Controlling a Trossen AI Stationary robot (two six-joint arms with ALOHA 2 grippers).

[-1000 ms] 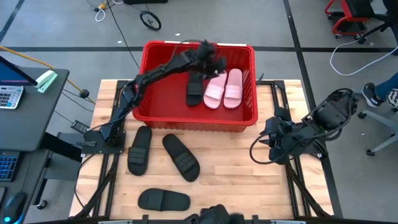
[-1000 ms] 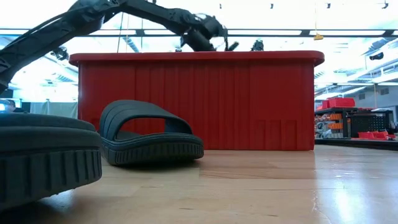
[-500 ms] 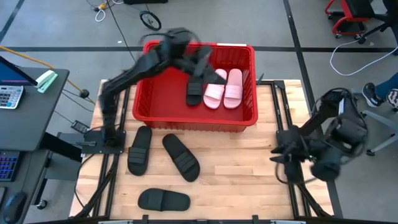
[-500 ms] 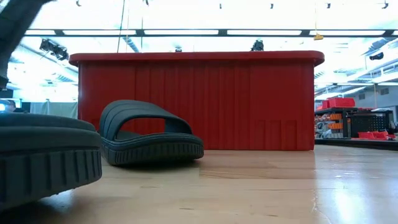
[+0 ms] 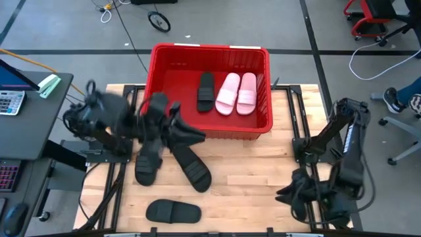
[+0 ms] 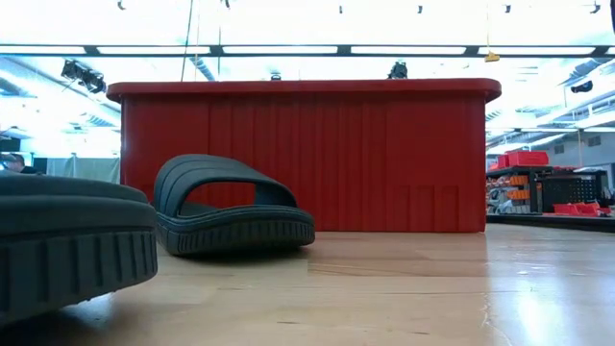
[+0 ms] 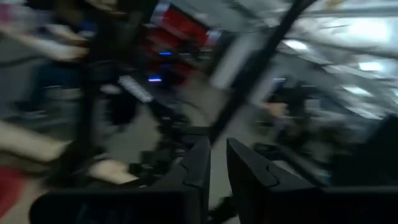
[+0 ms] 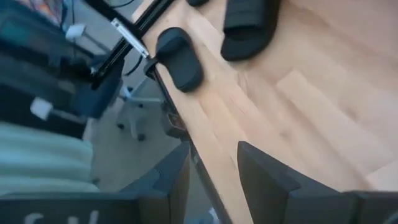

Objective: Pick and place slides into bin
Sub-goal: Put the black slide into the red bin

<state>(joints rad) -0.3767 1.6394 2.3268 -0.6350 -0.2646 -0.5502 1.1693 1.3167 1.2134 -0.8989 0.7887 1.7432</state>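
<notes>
The red bin (image 5: 151,79) stands at the table's far side; a black slide (image 5: 206,91) and two pink slides (image 5: 237,93) lie flat on its floor. Three more black slides rest on the table, soles down: one (image 5: 148,158), one (image 5: 191,166) and one by the near edge (image 5: 172,210). My left gripper (image 5: 194,136), blurred, is in the air in front of the bin's near wall. Its fingers (image 7: 200,168) stand a narrow gap apart with nothing between. My right gripper (image 5: 284,195) hangs at the near right, open and empty (image 8: 214,180).
In the low view, the bin's ribbed near wall (image 6: 307,159) rises behind one black slide (image 6: 231,207); another slide (image 6: 67,240) fills the near left. The right wrist view shows a black slide at the table's near edge. A desk (image 5: 26,112) stands to the left.
My left arm has swung out of the bin, up and over its near wall toward the table's near left. The black slide has stayed on the bin's floor. My right arm has moved toward the near edge and sunk, its gripper turning.
</notes>
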